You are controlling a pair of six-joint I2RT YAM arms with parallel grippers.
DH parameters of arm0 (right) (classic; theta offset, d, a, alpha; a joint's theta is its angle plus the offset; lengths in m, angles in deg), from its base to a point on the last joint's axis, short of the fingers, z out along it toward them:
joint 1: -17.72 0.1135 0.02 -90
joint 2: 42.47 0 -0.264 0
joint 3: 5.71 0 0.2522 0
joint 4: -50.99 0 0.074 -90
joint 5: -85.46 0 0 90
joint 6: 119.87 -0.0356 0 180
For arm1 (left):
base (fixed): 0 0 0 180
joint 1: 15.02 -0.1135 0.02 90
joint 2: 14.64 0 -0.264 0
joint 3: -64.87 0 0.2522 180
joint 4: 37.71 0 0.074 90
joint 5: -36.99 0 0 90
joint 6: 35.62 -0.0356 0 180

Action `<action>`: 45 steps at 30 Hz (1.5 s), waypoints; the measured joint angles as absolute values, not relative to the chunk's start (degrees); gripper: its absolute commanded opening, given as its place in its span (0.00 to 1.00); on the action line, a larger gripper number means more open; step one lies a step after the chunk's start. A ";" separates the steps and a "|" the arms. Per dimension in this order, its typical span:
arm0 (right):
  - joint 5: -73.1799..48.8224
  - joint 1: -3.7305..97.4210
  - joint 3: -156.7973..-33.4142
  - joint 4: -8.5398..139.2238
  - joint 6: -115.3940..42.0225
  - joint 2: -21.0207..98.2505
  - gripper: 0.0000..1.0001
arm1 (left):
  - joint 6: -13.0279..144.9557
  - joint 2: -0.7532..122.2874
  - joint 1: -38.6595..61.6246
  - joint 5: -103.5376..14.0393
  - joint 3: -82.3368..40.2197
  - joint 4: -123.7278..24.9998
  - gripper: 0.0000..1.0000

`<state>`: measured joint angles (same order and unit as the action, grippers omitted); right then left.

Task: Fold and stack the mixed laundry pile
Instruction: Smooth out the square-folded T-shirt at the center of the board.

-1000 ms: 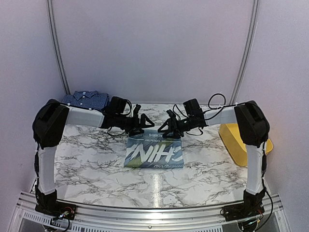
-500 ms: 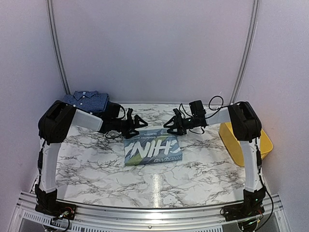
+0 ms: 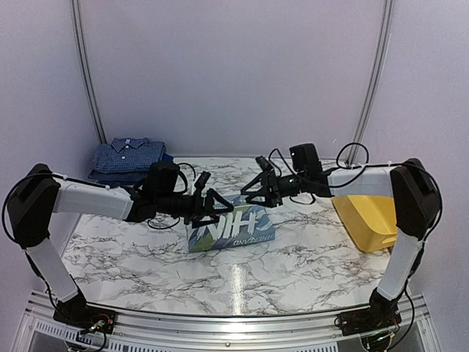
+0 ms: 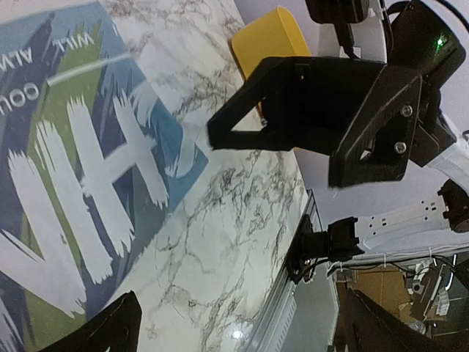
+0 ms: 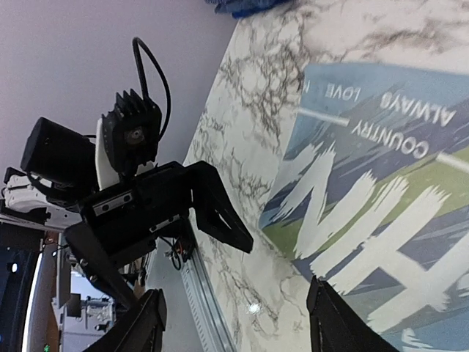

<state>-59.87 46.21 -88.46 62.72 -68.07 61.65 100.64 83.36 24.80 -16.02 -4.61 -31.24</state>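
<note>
Checked shirt [image 3: 128,155] already stacked at far left corner of the surface [image 3: 308,249]; left claw [image 3: 207,204] released, now raised over the folded printed T-shirt [image 3: 234,233] at centre, right claw [image 3: 256,192] released too, likely for carrying it there.

So the left gripper [image 4: 172,220] is spread wide with nothing between its 2 fingers [image 4: 315,103], 1 at the bottom right and 1 poking in at the bottom left. The printed blue T-shirt [image 4: 66,169] lies flat on the marble table [image 4: 242,220], filling the left side. The yellow tub [image 4: 267,37] is at the top, and the right arm [image 4: 432,44] is in the upper right corner.
</note>
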 measured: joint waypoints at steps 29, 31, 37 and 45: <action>-62.58 46.62 -65.32 41.39 -80.37 64.19 0.60 | 114.81 81.46 21.76 -17.00 21.20 -5.01 0.99; -62.32 45.73 -71.83 46.00 -77.46 63.92 0.60 | 111.33 79.97 21.32 -17.00 15.78 -11.09 0.99; -62.58 43.96 -92.29 51.05 -72.74 71.20 0.60 | 105.85 83.12 17.56 -17.07 1.24 -17.29 0.99; -62.51 43.28 -111.54 52.28 -72.96 93.25 0.58 | 104.16 101.06 12.56 -19.08 -11.74 -18.82 0.99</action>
